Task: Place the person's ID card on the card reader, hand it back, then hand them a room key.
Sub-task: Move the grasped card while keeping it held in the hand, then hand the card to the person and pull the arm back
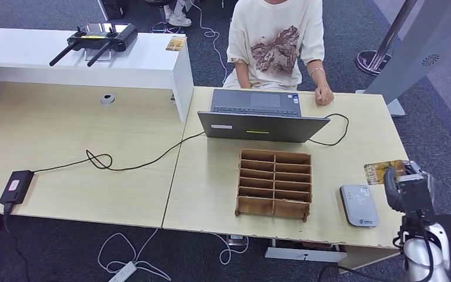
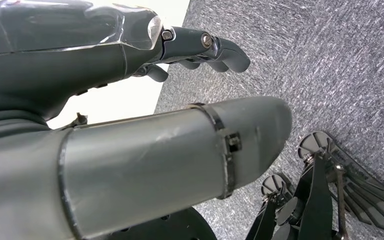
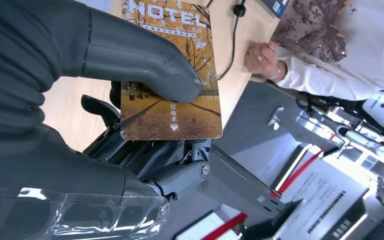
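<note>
1. Not seen in the head view, my left hand [image 2: 200, 47] is out of the action. In its wrist view it hangs over grey carpet with the fingers curled loosely and nothing in them; I can't tell whether they are fully closed.

2. Mid-frame stands the wooden tray [image 1: 274, 184] of slots, just below the laptop [image 1: 261, 117]. A black cable [image 1: 336, 132] loops off the laptop's right side. I judge a low sweep toward the person could snag it.

3. Lower right of centre, the reader [image 1: 359, 205] lies flat near the table's front edge with nothing on it. A dropped card could land there or slide off the edge.

4. At the right edge, my right hand [image 1: 400, 187] holds the key card [image 1: 381, 171] above the table's right end, up and right of the reader. In the right wrist view the thumb [image 3: 145, 62] presses the card [image 3: 172, 75], printed HOTEL, against the fingers beneath, and most of the card sticks out past the grip. I judge that a thin hold: a quick swing could twist it loose.

5. Upper centre-right, the person [image 1: 277, 44] sits behind the laptop with one hand [image 1: 323, 96] resting closed on the table, well apart from mine. If I let go before that hand opens and takes the card, it falls; if I reach too fast, I risk bumping the laptop lid or their wrist.
</note>
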### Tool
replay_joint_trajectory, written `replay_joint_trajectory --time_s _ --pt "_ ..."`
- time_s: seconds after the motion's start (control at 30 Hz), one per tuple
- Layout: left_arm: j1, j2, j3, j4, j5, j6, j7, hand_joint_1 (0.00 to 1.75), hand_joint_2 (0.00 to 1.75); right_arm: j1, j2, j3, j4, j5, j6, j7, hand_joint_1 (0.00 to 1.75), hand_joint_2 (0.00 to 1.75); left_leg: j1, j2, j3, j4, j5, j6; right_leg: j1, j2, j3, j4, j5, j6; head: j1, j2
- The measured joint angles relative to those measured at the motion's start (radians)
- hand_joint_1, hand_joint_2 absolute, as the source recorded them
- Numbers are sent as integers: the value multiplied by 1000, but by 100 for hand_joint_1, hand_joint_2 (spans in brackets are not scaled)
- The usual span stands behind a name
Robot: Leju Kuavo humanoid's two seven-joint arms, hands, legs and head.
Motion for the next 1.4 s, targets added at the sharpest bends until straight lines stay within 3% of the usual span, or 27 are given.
replay_joint_trajectory --time_s 0.33,0.9,1.4 --pt "0 -2 0 0 -6 0 -12 0 0 -20 9 16 -100 167 -122 -6 175 175 0 0 0 0 0 0 0 0 0 0 0 0 0 0" --pt "0 -1 0 0 -21 3 -8 0 0 -130 -10 33 -139 269 -170 0 175 175 0 0 0 0 0 0 0 0 0 0 0 0 0 0" --pt "-1 -1 0 0 -25 21 -4 0 0 -466 -25 218 0 509 -174 84 175 175 0 1 0 0 2 -2 0 1 0 1 1 -1 0 0"
